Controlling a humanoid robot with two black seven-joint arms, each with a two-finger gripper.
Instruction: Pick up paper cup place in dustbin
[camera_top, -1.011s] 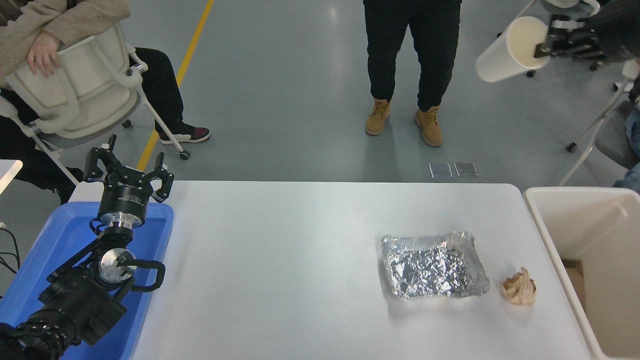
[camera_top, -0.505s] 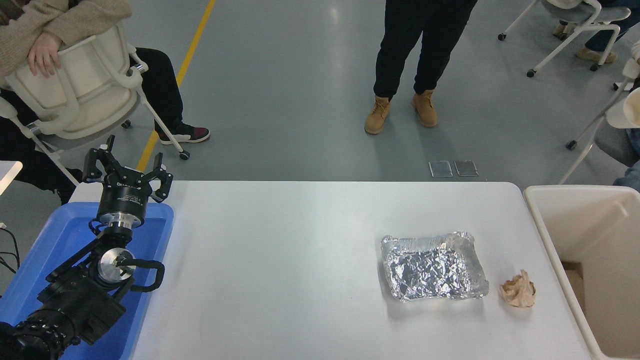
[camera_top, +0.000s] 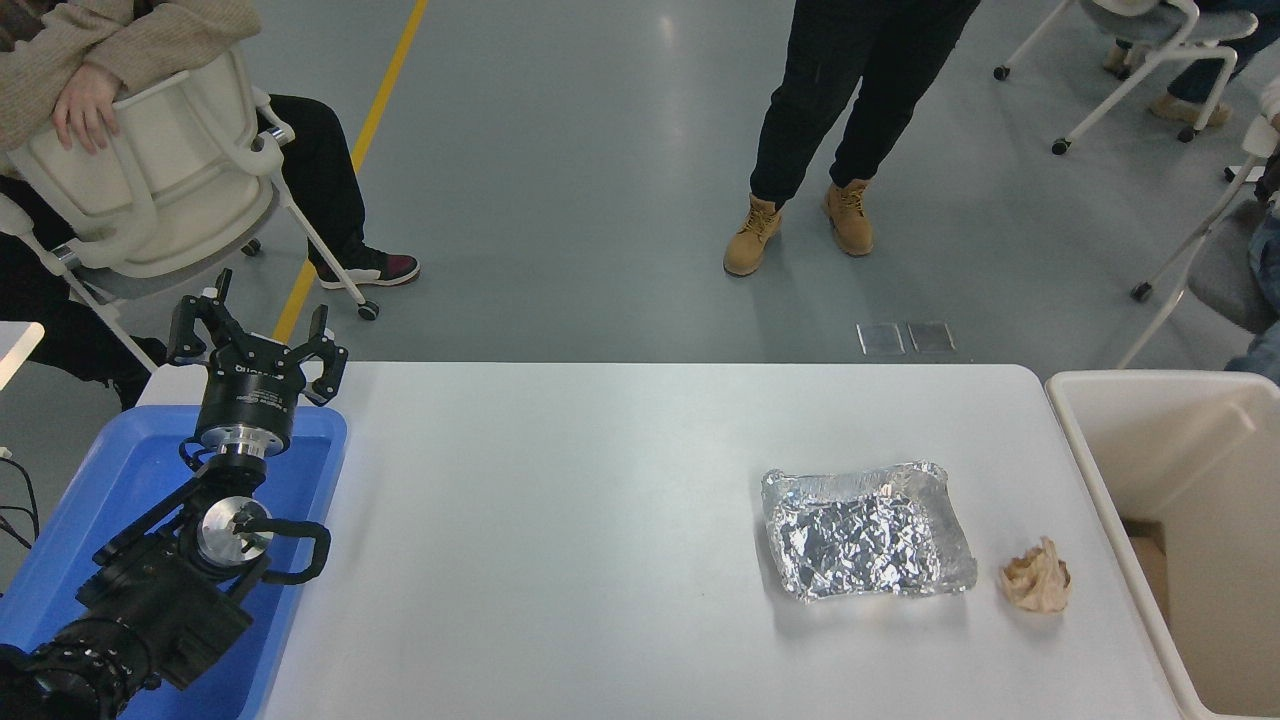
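1. My left hand (camera_top: 258, 335) is parked at the far left, above the far end of the blue tray (camera_top: 120, 470). Its fingers (camera_top: 195, 318) are spread apart, holding nothing.
2. My right arm and right hand are out of the picture; I cannot tell that hand's state.
3. The paper cup is nowhere in sight: not on the surface, not in the visible part of the dustbin.
4. The dustbin (camera_top: 1105, 395) stands at the right end of the white surface (camera_top: 560, 520), just beside its edge and cut off by the picture's right and bottom borders. Cream-beige, thick rounded rim, deep walls. A brown patch shows low inside against the left wall; I cannot tell what it is.
5. A crumpled foil tray (camera_top: 865, 530) lies flat on the right half of the surface, open side up.
6. A crumpled tan paper ball (camera_top: 1036, 577) sits just right of the foil tray, apart from it, between the tray and the dustbin's left wall.
7. Far side, on the grey floor: a person in dark trousers and tan boots (camera_top: 798, 232) stands well apart from the surface.
8. Far left: a seated person in a beige sweater, one hand (camera_top: 78, 110) resting on the back of a white chair (camera_top: 170, 180).
9. A yellow floor line (camera_top: 350, 170) runs from the far side toward the surface's left corner.
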